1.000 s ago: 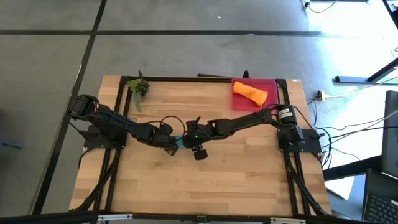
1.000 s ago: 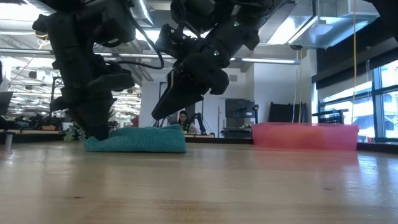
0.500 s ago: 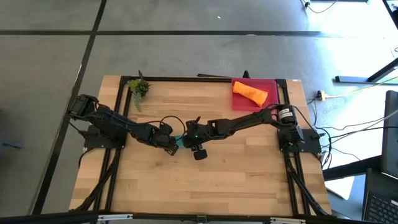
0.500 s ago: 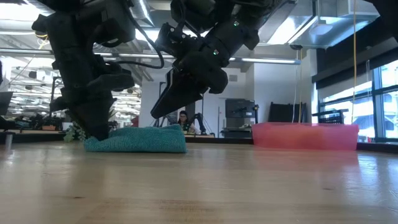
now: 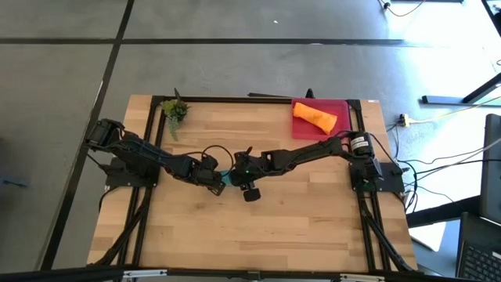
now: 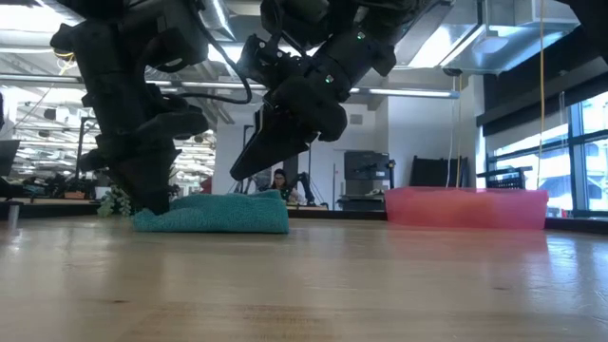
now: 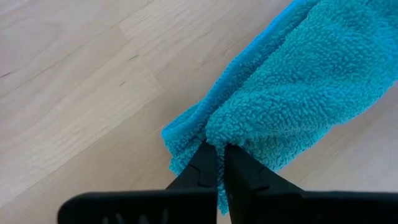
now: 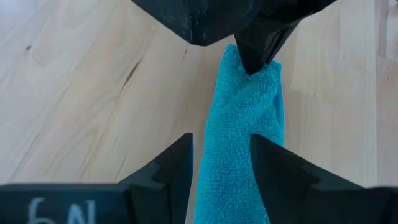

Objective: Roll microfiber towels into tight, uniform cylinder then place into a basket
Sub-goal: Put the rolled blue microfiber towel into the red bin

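Observation:
The teal towel (image 5: 225, 178) lies bunched into a short, loose roll on the middle of the table, and both grippers meet over it. My left gripper (image 7: 216, 163) is shut on the roll's left end. My right gripper (image 8: 221, 155) comes slanting down from the right and is part open above the roll's other part. In the low view the roll (image 6: 214, 214) rests flat on the wood. The orange towel (image 5: 315, 117) lies rolled inside the pink basket (image 5: 342, 106) at the far right. My left gripper pinches a bunched end of the teal towel (image 7: 214, 134) between its two fingers, several layers together. The fingers come steeply from above, slanting from the table's left. That end stays down on the table. My right gripper hovers over the roll with its two fingers (image 8: 177, 165) apart. The fingers slant down from the table's right and point along the roll. The roll lies on the table below them, and the gap between them is empty.
A small green plant (image 5: 174, 110) stands at the far left of the table. The basket's low wall (image 6: 465, 207) rises at the right in the low view. Bare wood lies toward the near edge (image 5: 250, 235).

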`<action>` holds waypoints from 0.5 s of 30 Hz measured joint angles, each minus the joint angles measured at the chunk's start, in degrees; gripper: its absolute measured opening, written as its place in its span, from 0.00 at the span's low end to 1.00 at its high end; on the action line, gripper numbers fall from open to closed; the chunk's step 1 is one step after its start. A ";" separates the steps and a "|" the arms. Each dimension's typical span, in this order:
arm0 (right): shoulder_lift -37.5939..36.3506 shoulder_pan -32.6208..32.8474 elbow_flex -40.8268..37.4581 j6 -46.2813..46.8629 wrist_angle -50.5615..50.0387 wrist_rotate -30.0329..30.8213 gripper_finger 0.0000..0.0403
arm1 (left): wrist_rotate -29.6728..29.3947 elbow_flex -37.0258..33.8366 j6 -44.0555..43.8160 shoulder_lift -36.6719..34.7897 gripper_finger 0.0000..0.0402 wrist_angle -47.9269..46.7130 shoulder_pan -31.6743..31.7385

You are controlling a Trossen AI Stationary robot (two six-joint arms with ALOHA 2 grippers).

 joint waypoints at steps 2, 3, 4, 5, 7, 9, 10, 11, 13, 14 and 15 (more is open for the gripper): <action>0.00 0.00 0.00 -0.04 -0.02 0.00 0.39 | 0.00 0.00 0.00 0.00 0.00 0.00 0.00; 0.00 -0.01 0.00 -0.07 -0.02 0.00 0.39 | 0.00 0.00 0.00 0.00 0.00 0.00 0.00; 0.00 -0.06 0.01 -0.07 -0.02 0.00 0.39 | 0.02 0.00 0.00 0.00 0.00 0.02 0.00; 0.00 -0.12 0.02 -0.09 0.00 0.00 0.39 | 0.02 0.00 0.00 0.00 0.00 0.02 0.00; 0.00 -0.31 0.04 -0.13 -0.02 -0.01 0.40 | 0.04 0.00 0.00 0.00 0.00 0.02 0.00; 0.00 -0.48 0.04 -0.15 -0.02 -0.79 0.41 | 0.06 0.00 0.00 -0.02 0.00 0.03 0.00; 0.10 -0.48 0.06 -0.18 0.02 -0.83 0.43 | 0.05 0.00 0.00 -0.02 0.00 0.04 0.00; 0.23 -0.48 0.09 -0.20 0.05 -0.83 0.45 | 0.04 0.00 0.00 -0.02 0.00 0.04 0.00; 0.35 -0.48 0.09 -0.20 -0.26 -0.83 0.51 | 0.04 0.00 0.02 -0.02 0.00 0.04 0.00; 0.46 -0.46 0.09 -0.20 -0.20 -0.80 0.55 | 0.04 0.00 0.02 -0.02 0.00 0.04 0.00; 0.55 -0.46 0.09 -0.20 0.06 -0.72 0.59 | 0.04 0.00 0.00 -0.02 0.00 0.04 0.00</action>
